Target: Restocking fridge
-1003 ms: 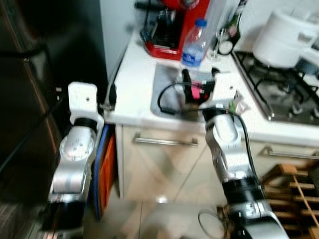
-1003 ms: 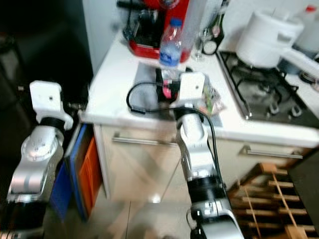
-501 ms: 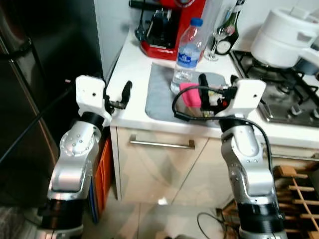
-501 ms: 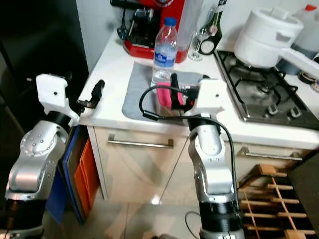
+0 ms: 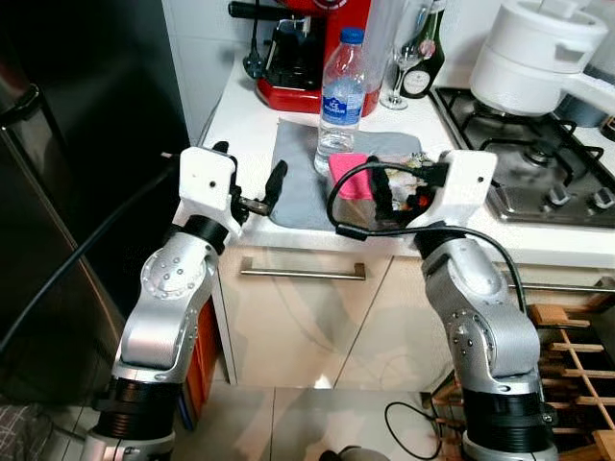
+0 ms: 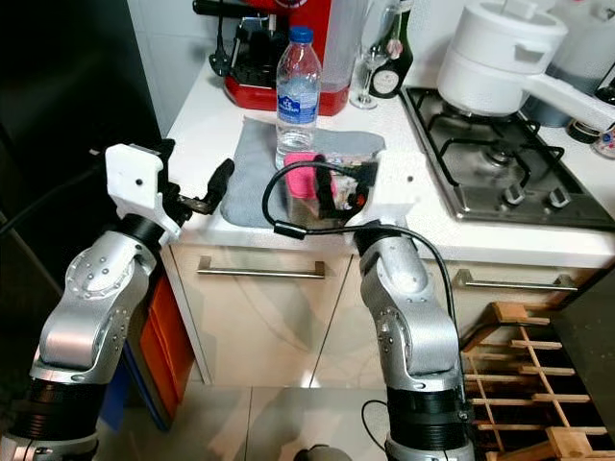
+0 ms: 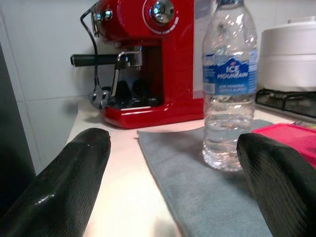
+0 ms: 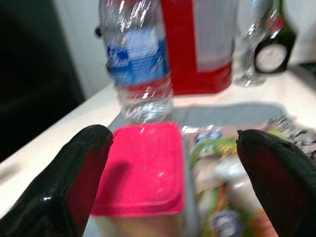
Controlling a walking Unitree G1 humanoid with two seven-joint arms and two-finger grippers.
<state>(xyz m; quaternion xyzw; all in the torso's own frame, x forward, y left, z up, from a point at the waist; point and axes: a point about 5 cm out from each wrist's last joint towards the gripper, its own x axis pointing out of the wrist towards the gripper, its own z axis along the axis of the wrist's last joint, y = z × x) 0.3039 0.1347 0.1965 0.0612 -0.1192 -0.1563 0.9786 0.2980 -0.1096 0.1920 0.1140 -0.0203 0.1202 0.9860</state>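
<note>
Pink container (image 8: pixel 140 170) just ahead of right gripper (image 8: pixel 173 197), fingers spread, left gripper (image 7: pixel 173 197) likewise spread.

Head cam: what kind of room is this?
A home kitchen, most likely: a gas hob with a white pot on it, a red espresso machine on the white counter, a drawer below.

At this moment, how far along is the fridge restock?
Nothing looks stocked yet. The water bottle and pink-lidded container stand on the grey mat on the counter. Both grippers, left and right, hold nothing, jaws open, facing these items. Left: grasping each item and carrying it to the fridge.
</note>
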